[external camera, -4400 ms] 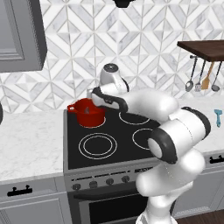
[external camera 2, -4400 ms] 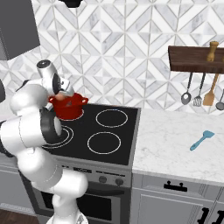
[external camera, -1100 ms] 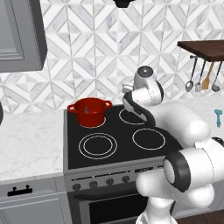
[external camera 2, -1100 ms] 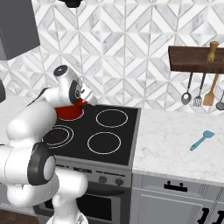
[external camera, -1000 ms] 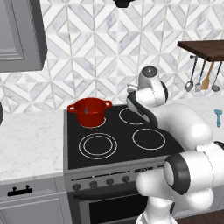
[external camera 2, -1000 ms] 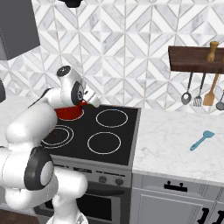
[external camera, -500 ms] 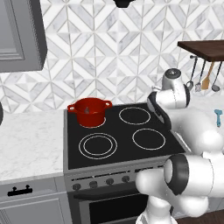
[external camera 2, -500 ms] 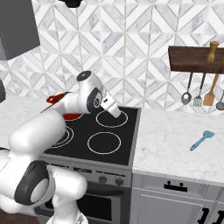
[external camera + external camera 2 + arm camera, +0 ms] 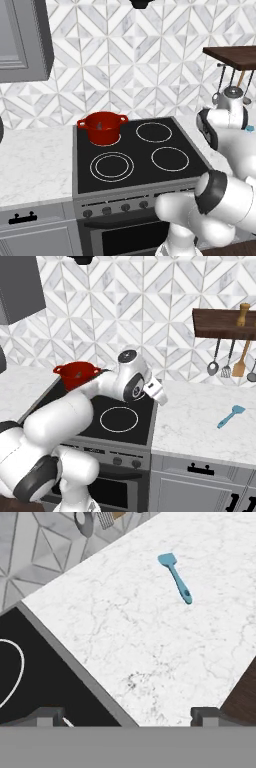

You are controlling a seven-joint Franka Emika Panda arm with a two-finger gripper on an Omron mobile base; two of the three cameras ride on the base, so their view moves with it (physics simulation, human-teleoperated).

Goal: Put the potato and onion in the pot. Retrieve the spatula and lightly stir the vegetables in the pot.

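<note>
End effector [image 9: 128, 717] wide open, nothing held: two dark finger tips far apart at the bottom of the hand view, poised above white grey-veined marble tabletop [image 9: 150, 642] just past the stove's edge. White wrist block visible in the right base view at the stove's right rim.

Left to right:
- Pot [image 9: 102, 127] on the rear left burner of the flat black stove [image 9: 135, 155]; squat, round, glossy red, two small loop handles, dark inside. Contents not clear enough to identify. In the right base view, pot [image 9: 77, 374] partly behind the white arm.
- White ring burners on smooth black glass; grey metal trim; row of dark knobs below.
- Marble tabletop [image 9: 200, 421] right of the stove, matte with fine veining.
- Spatula [image 9: 230, 416] lying flat on the marble, well apart from the stove and the end effector. Light teal-blue, thin straight handle, flat wider head. Long axis diagonal in the right base view: head up-right toward the wall, handle down-left toward the front edge.
- Hand view: spatula [image 9: 175, 577] shown top-down, head toward the upper left of that view, small hole at the handle end, detail not legible from the base.
- Left base view: spatula nearly all hidden behind the arm.
- Dark wooden shelf [image 9: 222, 323] on the geometric grey-white tiled wall, grey metal ladles and an orange-brown wooden utensil hanging beneath.
</note>
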